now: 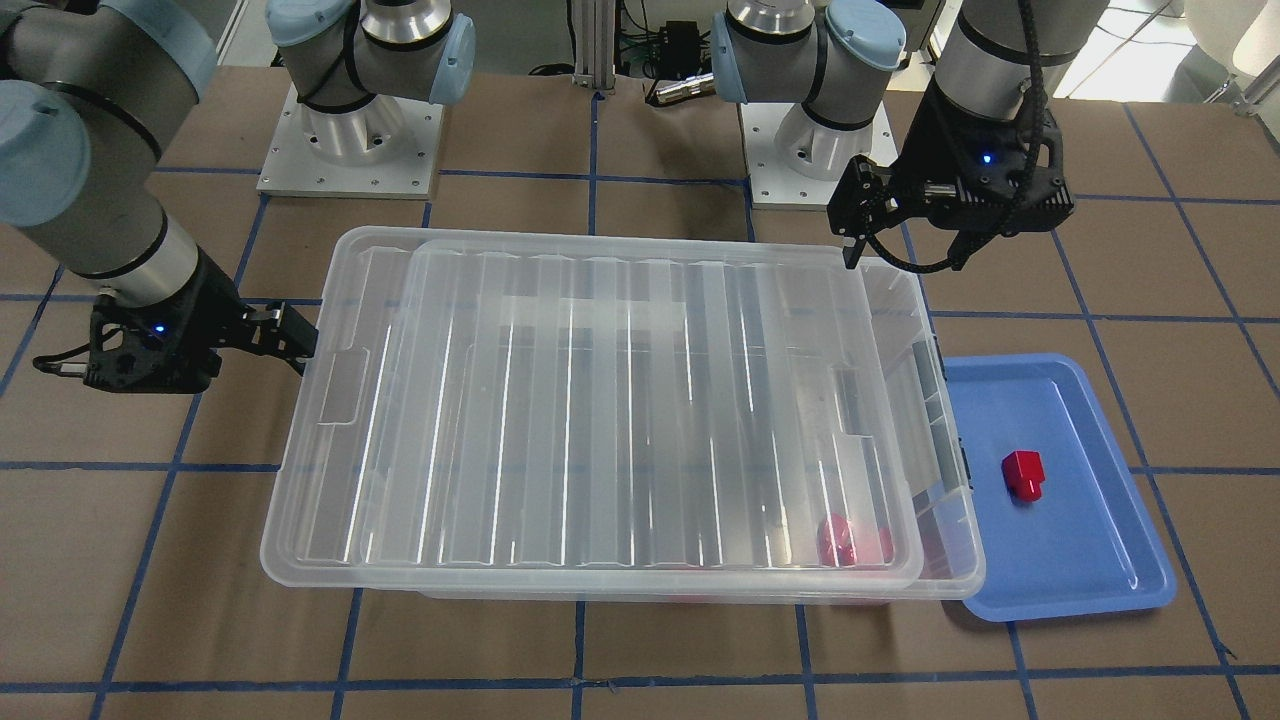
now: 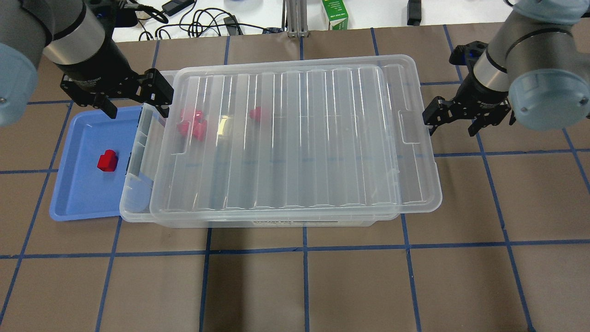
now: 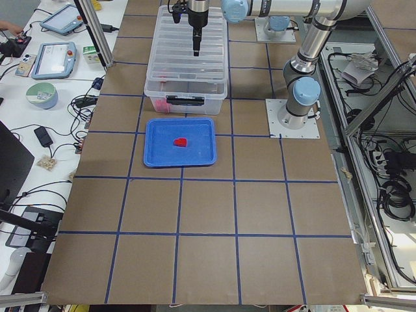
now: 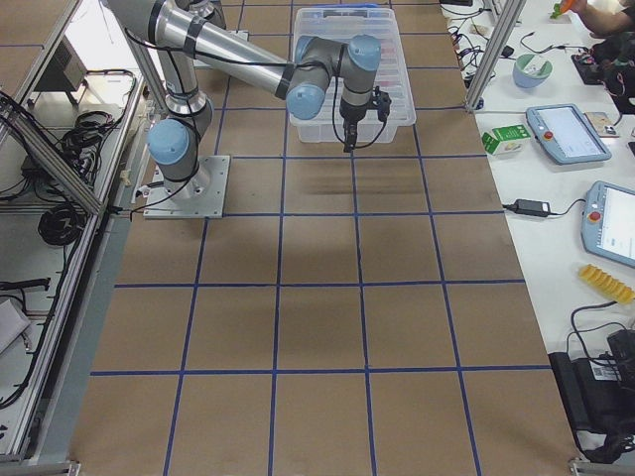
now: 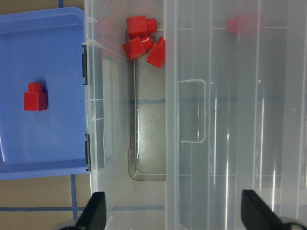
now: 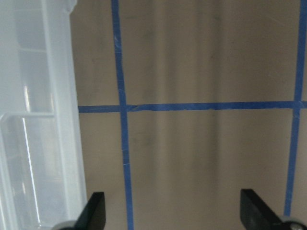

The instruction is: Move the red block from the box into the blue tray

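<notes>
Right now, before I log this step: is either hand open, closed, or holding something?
Left hand: open, holding nothing.
Right hand: open, holding nothing.

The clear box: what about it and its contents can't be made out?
- Number of blocks inside: the ribbed lid blurs them pink in the overhead view; left wrist view shows three sharply, a fourth hazily.
- Blue tray: one side hidden under the box rim, overhead view.
- Block in the tray: too small for shape, left side view.
</notes>
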Controlling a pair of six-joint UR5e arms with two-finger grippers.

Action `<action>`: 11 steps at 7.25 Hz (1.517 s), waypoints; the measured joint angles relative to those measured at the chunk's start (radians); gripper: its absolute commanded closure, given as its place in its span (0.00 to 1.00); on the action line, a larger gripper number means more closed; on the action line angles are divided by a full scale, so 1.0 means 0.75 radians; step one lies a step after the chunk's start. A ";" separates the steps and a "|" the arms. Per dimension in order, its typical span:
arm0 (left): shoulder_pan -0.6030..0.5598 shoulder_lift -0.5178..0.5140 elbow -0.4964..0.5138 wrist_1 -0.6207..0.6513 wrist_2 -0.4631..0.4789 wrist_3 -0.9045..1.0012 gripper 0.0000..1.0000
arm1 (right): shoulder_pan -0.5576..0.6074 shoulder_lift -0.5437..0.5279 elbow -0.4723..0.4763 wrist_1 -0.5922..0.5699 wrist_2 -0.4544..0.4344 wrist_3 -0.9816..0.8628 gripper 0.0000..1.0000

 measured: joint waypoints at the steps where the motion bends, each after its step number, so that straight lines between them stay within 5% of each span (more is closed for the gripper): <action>1: 0.001 0.003 -0.001 0.000 -0.002 0.001 0.00 | 0.064 0.004 -0.003 -0.024 0.000 0.064 0.00; 6: 0.010 0.008 -0.007 0.000 -0.003 0.004 0.00 | 0.136 -0.010 -0.057 -0.052 -0.026 0.133 0.00; 11: 0.009 0.018 -0.029 0.002 -0.011 0.004 0.00 | 0.301 -0.144 -0.457 0.393 -0.042 0.339 0.00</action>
